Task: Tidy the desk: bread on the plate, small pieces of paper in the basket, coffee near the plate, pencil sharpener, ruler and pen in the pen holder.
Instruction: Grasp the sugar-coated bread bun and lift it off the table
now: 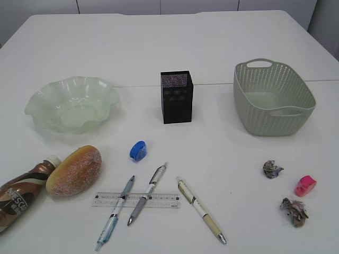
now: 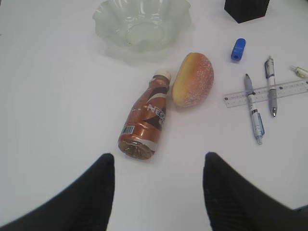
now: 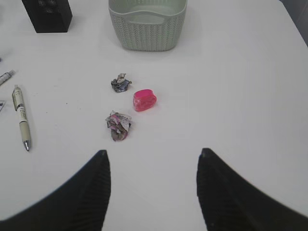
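The bread (image 1: 74, 170) lies beside the toppled coffee bottle (image 1: 24, 191), near the wavy glass plate (image 1: 71, 103). A blue sharpener (image 1: 138, 150), three pens (image 1: 148, 192) and a clear ruler (image 1: 136, 199) lie in front of the black pen holder (image 1: 176, 97). Two paper balls (image 1: 273, 169) (image 1: 294, 211) and a pink sharpener (image 1: 305, 186) lie before the green basket (image 1: 273, 97). My left gripper (image 2: 158, 159) is open, short of the bottle (image 2: 147, 117). My right gripper (image 3: 151, 155) is open, short of the paper (image 3: 118, 126). Neither gripper shows in the exterior view.
The white table has a seam across it behind the holder and basket. In the left wrist view the bread (image 2: 193, 80) touches the bottle's neck, with the plate (image 2: 142, 21) beyond.
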Motion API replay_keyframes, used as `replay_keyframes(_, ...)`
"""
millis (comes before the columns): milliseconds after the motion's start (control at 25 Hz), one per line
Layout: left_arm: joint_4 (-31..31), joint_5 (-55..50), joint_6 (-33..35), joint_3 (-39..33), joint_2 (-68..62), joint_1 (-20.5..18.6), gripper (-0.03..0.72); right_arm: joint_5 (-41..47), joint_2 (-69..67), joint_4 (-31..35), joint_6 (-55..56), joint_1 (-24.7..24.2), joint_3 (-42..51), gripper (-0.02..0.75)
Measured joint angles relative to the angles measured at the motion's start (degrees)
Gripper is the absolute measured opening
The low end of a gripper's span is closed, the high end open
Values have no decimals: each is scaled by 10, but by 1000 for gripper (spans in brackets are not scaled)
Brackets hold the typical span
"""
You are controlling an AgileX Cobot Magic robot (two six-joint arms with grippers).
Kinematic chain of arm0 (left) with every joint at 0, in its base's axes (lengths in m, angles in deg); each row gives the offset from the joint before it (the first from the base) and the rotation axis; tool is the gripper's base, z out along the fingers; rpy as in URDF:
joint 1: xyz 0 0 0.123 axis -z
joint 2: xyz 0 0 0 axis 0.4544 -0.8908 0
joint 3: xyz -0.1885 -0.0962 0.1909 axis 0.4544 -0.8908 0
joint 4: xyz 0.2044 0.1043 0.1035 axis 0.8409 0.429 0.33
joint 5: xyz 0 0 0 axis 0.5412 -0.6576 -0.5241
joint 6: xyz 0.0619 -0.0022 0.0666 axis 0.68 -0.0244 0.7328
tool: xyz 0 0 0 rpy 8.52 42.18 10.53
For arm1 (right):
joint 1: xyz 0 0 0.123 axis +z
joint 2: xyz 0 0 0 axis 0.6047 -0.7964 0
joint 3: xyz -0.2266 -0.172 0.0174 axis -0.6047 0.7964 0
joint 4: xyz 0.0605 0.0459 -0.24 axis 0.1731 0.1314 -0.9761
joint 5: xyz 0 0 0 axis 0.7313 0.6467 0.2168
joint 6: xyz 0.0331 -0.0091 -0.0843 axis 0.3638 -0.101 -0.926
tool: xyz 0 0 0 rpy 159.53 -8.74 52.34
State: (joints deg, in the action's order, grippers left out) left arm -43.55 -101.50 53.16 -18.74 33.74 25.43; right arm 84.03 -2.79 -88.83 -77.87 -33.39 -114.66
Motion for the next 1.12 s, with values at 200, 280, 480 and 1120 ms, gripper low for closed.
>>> replay_keyframes(200,0,0,0,0,0,0,424,0,0,0,0,0,0,455)
replay_keyframes(280,0,0,0,0,0,0,424,0,0,0,0,0,0,455)
replay_keyframes(480,0,0,0,0,0,0,424,0,0,0,0,0,0,455)
replay_keyframes(1120,0,0,0,0,0,0,414,0,0,0,0,0,0,455)
